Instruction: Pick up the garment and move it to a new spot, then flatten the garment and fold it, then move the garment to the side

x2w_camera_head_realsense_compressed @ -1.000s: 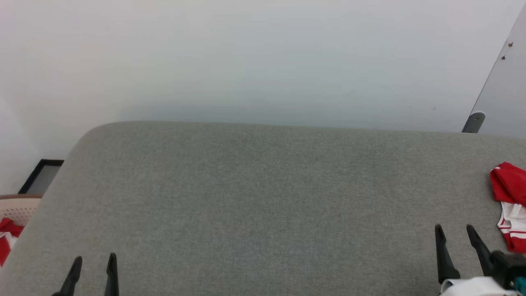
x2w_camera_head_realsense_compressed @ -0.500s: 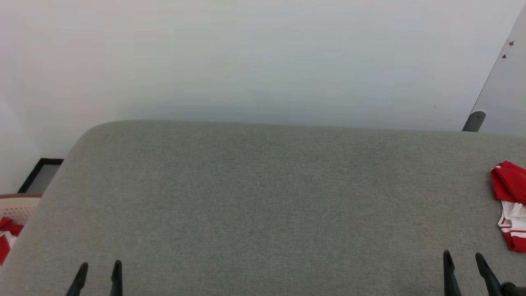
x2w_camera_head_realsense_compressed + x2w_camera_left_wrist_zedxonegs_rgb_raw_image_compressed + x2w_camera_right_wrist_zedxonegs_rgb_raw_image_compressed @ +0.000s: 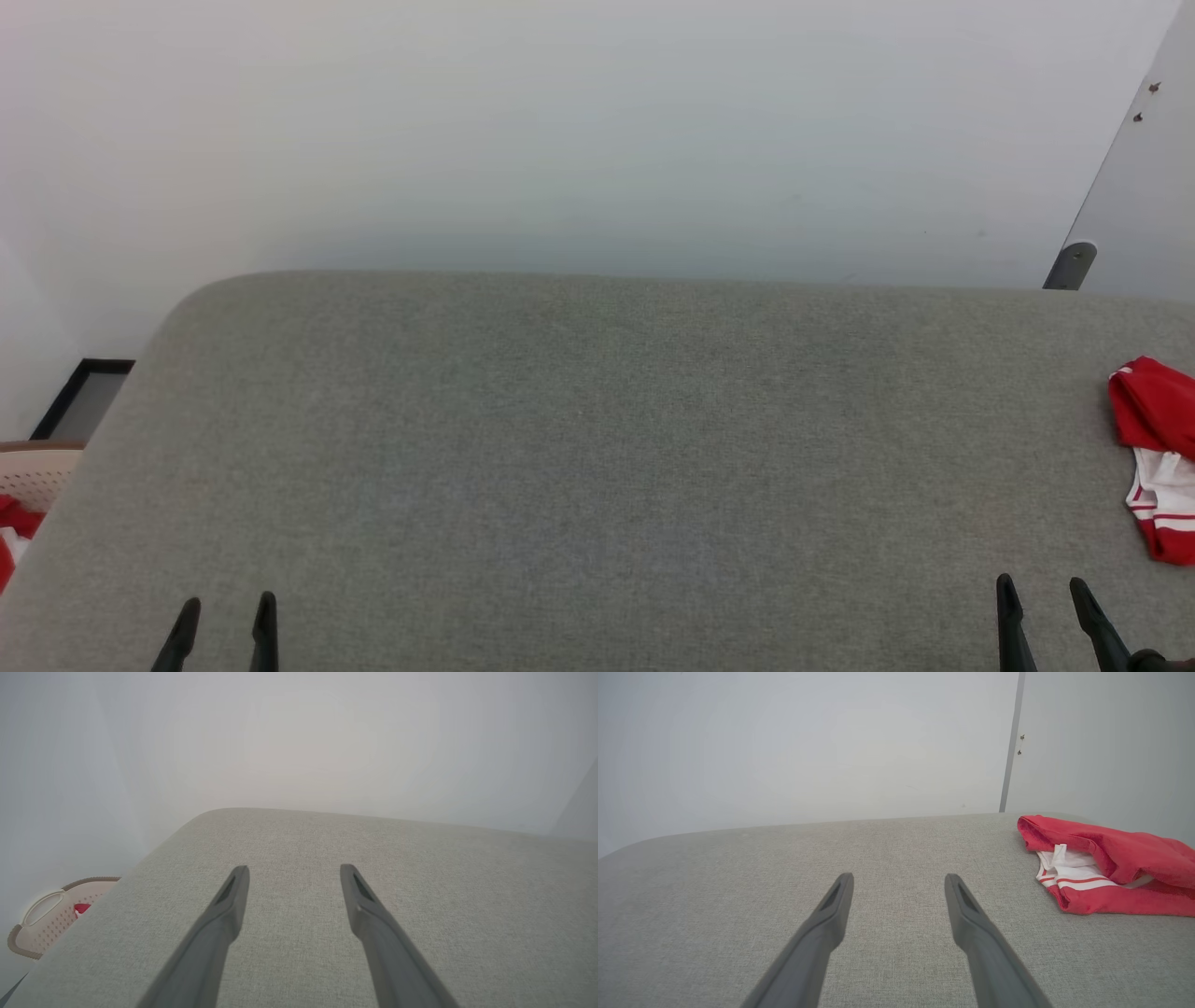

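The garment point(image 3: 1158, 448), bright red with a white striped hem, lies folded in a small bundle at the far right of the grey fabric surface point(image 3: 597, 448), partly cut off by the picture's edge. In the right wrist view the garment point(image 3: 1106, 868) rests to the right of and beyond the fingers. My right gripper point(image 3: 1041, 588) stands open at the lower right, apart from the cloth, nothing between its fingers. My left gripper point(image 3: 229, 607) is open and empty at the lower left. Both wrist views show the fingers spread: left gripper point(image 3: 292, 870), right gripper point(image 3: 899, 879).
A beige perforated laundry basket point(image 3: 37, 471) holding red-and-white cloth sits off the surface's left edge, also seen as the basket point(image 3: 51, 914). A white wall rises behind. A grey panel point(image 3: 1130, 205) leans at the back right. A dark frame point(image 3: 79, 397) is at the left.
My right gripper has drawn back toward the lower edge of the head view, away from the garment. The left gripper has pulled back slightly. The garment lies still.
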Tool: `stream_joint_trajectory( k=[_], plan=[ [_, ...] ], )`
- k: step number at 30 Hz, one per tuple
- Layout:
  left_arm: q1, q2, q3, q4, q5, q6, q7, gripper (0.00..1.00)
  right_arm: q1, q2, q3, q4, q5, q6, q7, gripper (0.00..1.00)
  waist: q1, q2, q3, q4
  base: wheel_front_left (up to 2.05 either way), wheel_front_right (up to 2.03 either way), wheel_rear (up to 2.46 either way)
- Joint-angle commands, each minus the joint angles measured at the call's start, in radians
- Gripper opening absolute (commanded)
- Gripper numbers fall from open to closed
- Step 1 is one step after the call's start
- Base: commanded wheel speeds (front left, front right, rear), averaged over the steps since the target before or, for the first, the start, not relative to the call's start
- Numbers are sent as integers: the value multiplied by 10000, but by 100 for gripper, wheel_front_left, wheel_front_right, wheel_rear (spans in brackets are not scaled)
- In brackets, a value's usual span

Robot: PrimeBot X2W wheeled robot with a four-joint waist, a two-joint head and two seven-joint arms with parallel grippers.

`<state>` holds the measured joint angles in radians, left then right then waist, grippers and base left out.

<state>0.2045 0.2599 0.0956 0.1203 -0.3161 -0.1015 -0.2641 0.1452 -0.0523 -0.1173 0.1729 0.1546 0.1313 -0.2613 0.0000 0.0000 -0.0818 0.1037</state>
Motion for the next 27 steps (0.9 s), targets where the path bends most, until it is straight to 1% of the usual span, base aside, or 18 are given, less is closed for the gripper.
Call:
stream_joint_trajectory(
  k=[1, 22, 23, 26, 27],
  plan=[
    [-81, -18, 20, 11, 55, -61, 5, 100, 79, 35, 31, -46, -67, -12, -42, 100, 0, 0, 4, -3, 0, 0, 0],
    [-140, -171, 122, -25, -159, -223, 5, 100, 133, 37, 162, -247, -131, -12, -42, 100, 0, 0, 14, -54, 0, 0, 0],
    [-98, -193, 82, 29, -119, -217, 3, 0, 81, -2, 156, -167, -127, 0, 3, 0, 0, 0, 15, -54, 0, 0, 0],
    [-37, -374, 39, 296, -201, -217, 46, 0, 92, 25, 141, 125, -38, 0, 75, 0, 0, 0, 17, -58, 0, 0, 0],
    [-98, -398, 57, 329, -378, -218, 111, 0, 18, 25, 108, 173, 158, 0, 154, 0, 0, 0, 25, -67, 0, 0, 0]
  ],
)
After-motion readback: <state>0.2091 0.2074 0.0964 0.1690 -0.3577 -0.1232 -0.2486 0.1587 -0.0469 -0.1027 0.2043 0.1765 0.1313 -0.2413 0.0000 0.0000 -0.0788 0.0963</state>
